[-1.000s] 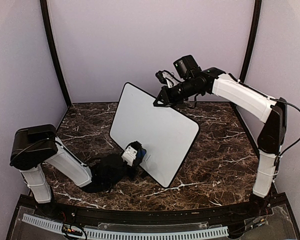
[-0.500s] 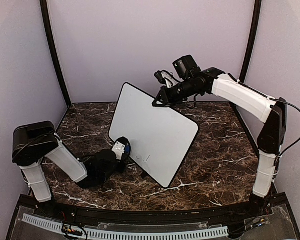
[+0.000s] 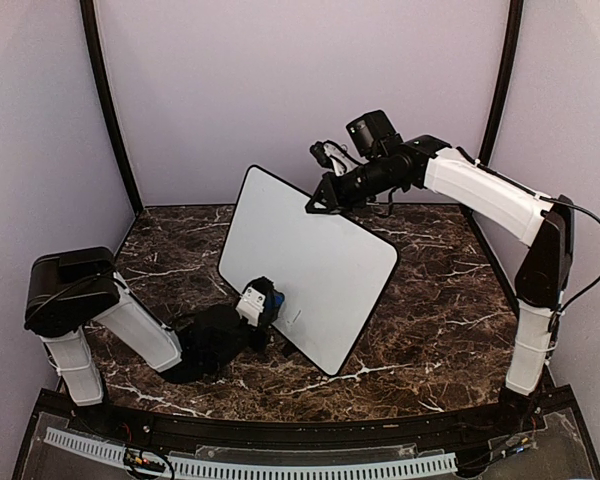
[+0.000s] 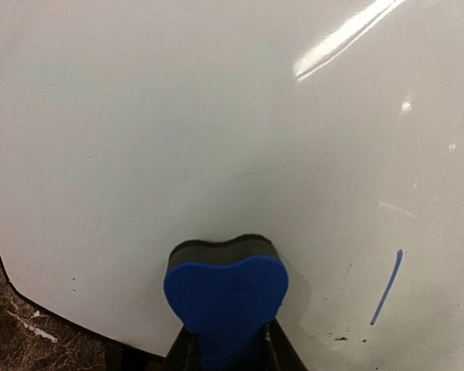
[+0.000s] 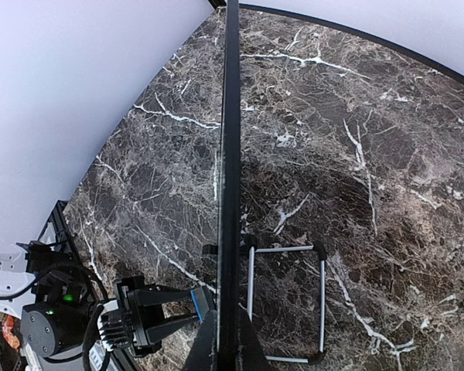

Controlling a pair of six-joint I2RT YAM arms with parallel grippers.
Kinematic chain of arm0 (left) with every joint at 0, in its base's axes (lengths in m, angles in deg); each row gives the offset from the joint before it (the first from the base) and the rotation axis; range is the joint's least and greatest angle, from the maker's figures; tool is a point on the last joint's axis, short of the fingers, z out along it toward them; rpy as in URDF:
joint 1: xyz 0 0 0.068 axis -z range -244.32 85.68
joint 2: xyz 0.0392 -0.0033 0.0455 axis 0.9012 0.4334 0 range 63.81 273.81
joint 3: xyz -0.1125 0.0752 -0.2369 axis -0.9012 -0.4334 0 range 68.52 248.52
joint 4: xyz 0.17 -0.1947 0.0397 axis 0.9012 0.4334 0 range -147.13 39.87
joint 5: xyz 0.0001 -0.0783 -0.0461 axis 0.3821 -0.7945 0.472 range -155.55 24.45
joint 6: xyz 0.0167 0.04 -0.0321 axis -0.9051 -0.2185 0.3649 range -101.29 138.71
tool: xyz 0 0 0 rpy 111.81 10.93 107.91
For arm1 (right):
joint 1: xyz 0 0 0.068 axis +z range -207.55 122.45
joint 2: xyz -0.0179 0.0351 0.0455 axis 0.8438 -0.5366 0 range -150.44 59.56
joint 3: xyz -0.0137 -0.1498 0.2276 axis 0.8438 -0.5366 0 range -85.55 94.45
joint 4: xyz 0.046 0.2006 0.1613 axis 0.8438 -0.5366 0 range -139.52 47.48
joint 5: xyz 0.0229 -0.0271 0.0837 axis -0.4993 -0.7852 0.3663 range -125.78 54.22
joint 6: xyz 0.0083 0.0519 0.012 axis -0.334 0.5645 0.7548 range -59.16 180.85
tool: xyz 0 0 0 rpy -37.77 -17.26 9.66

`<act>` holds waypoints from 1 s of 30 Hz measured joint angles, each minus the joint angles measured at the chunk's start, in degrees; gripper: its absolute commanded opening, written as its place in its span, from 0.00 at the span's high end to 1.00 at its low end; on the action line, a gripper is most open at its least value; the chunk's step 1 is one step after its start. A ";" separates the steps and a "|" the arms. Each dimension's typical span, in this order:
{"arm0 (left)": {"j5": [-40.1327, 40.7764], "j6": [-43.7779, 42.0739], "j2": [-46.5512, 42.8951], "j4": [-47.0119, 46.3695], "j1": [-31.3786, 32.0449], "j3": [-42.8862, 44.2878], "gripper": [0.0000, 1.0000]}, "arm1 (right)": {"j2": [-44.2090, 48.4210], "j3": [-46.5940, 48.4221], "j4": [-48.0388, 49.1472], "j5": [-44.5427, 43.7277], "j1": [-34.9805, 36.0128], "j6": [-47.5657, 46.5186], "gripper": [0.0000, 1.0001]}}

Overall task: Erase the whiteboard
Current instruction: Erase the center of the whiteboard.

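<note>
The whiteboard [image 3: 315, 255] stands tilted on the marble table, its face nearly blank. A short blue stroke [image 4: 387, 287] and a few dark specks show near its lower edge. My left gripper [image 3: 264, 303] is shut on the blue eraser [image 3: 273, 298], whose dark felt side is pressed on the board's lower left part. In the left wrist view the eraser [image 4: 226, 287] sits just left of the stroke, with the board [image 4: 216, 116] filling the view. My right gripper [image 3: 318, 203] is shut on the board's top edge, seen edge-on [image 5: 230, 154] in the right wrist view.
A wire stand [image 5: 288, 303] with black corners lies on the table behind the board. The dark marble table [image 3: 430, 330] is bounded by purple walls and black corner posts. A white perforated rail [image 3: 280, 465] runs along the near edge.
My left gripper with the eraser swept left along the board's lower left edge, then came back right. The right arm and the board have not moved.
</note>
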 measured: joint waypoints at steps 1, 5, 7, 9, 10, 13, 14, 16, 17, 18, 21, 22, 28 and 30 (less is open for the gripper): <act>0.07 0.02 0.31 -0.59 0.52 0.31 1.00 | 0.02 0.00 -0.07 -0.11 -0.04 0.00 1.00; 0.74 0.02 1.16 -2.05 2.08 1.22 1.00 | 0.02 0.00 -0.24 -0.33 -0.22 0.02 1.00; 1.81 0.00 1.33 -2.08 2.54 1.49 1.00 | 0.02 0.00 -0.24 -0.35 -0.24 0.04 1.00; 3.04 0.00 1.53 -2.12 2.58 1.62 1.00 | 0.02 0.00 -0.24 -0.33 -0.24 0.04 1.00; 3.69 0.22 1.62 -2.14 2.54 1.64 1.00 | 0.02 0.00 -0.24 -0.33 -0.24 0.07 1.00; 4.96 1.33 1.62 -2.12 1.86 1.55 1.00 | 0.02 0.00 -0.22 -0.33 -0.24 0.07 1.00; 5.38 1.70 1.60 -2.12 1.22 1.40 1.00 | 0.02 0.00 -0.20 -0.31 -0.24 0.07 1.00; 6.32 2.58 1.57 -2.08 -1.20 0.57 1.00 | 0.02 0.00 -0.15 -0.11 -0.22 0.07 1.00; 6.82 2.75 1.57 -1.84 -2.67 0.04 1.00 | 0.02 0.00 -0.17 -0.02 -0.20 0.07 1.00; 7.21 2.95 1.57 -1.44 -3.82 -0.42 1.00 | 0.02 0.00 -0.04 0.13 -0.15 0.02 1.00; 7.39 3.21 1.57 -1.09 -5.90 -0.98 1.00 | 0.02 0.00 0.02 0.17 0.00 0.00 1.00; 7.32 3.19 1.57 -1.03 -5.90 -0.98 1.00 | 0.02 0.00 0.04 0.15 0.00 0.00 1.00; 4.72 3.08 1.57 -1.14 -5.51 -0.90 1.00 | 0.02 0.02 -0.02 0.09 0.00 0.02 1.00; 4.11 2.89 1.57 -1.16 -4.63 -0.59 1.00 | 0.02 0.02 -0.11 -0.02 0.00 0.02 1.00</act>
